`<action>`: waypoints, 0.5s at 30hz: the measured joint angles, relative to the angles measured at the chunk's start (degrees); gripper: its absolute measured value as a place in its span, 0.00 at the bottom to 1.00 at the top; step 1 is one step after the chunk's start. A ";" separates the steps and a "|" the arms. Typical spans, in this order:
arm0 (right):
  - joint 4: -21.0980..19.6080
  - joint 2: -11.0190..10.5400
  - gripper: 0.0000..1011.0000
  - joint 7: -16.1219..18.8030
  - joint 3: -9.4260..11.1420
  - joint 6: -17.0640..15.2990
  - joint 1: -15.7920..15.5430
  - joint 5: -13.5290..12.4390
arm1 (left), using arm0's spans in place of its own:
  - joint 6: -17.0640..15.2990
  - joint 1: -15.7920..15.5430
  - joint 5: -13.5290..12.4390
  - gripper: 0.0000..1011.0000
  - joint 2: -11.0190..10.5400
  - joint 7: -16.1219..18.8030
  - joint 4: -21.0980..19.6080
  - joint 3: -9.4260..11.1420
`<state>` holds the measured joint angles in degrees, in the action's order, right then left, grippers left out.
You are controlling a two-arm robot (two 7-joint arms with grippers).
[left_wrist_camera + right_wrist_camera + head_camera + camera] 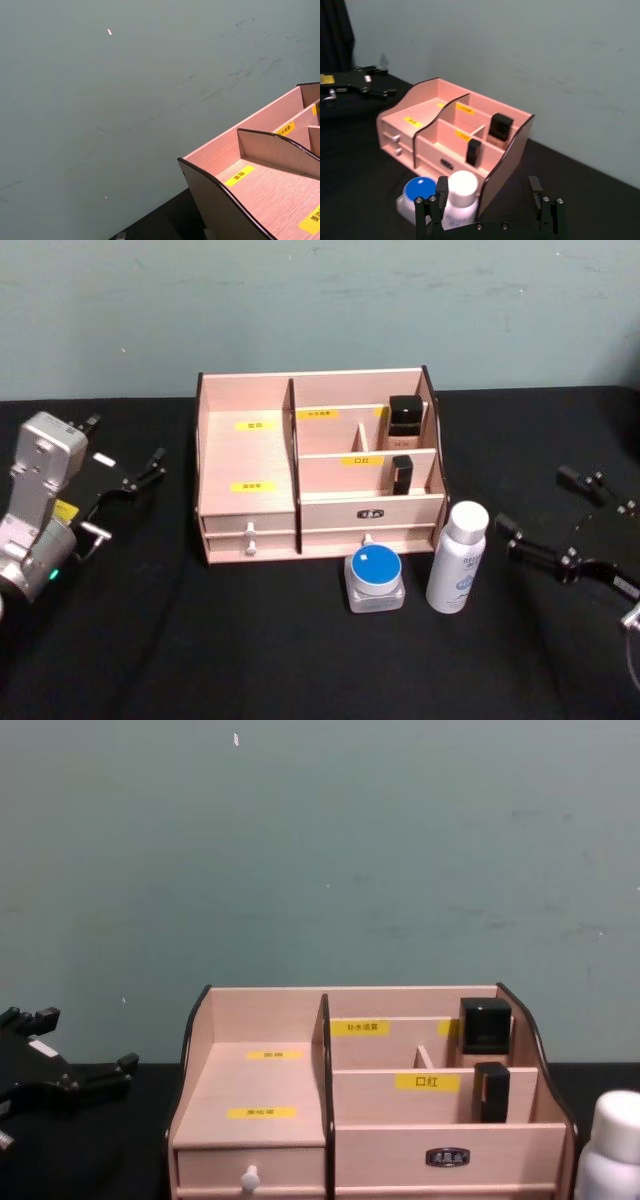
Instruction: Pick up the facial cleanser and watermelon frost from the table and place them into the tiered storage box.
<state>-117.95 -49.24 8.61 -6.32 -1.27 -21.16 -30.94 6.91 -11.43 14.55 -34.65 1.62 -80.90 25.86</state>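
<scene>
Two items, white cylindrical bottle [458, 556] and squat blue-lidded jar [375, 578], stand just before light wooden tiered storage box [230, 455]. Flanking left gripper [125, 448] and right gripper [545, 505]: fingers spread, empty.

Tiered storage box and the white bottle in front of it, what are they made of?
The tiered storage box looks like thin light wood or plywood, matte, with faint grain and dark cut edges. The white bottle looks like smooth plastic with a slight sheen; coated metal can't be ruled out.
</scene>
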 joint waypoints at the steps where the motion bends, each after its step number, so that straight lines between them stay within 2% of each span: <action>1: 0.09 0.06 0.99 0.35 -0.07 -0.03 -0.16 -0.12 | 0.00 0.00 0.00 0.99 0.00 0.00 0.00 0.00; 10: 2.05 1.39 0.99 3.55 -1.60 -0.60 -0.39 -0.84 | 0.00 0.00 0.00 0.99 0.00 0.00 0.00 0.00; 15: 4.06 2.72 0.99 5.20 -3.23 -1.48 0.88 -0.81 | 0.00 0.00 0.00 0.99 0.00 0.00 0.00 0.00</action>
<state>-113.89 -46.53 13.81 -9.55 -2.75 -20.28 -31.75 6.91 -11.43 14.55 -34.65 1.62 -80.90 25.86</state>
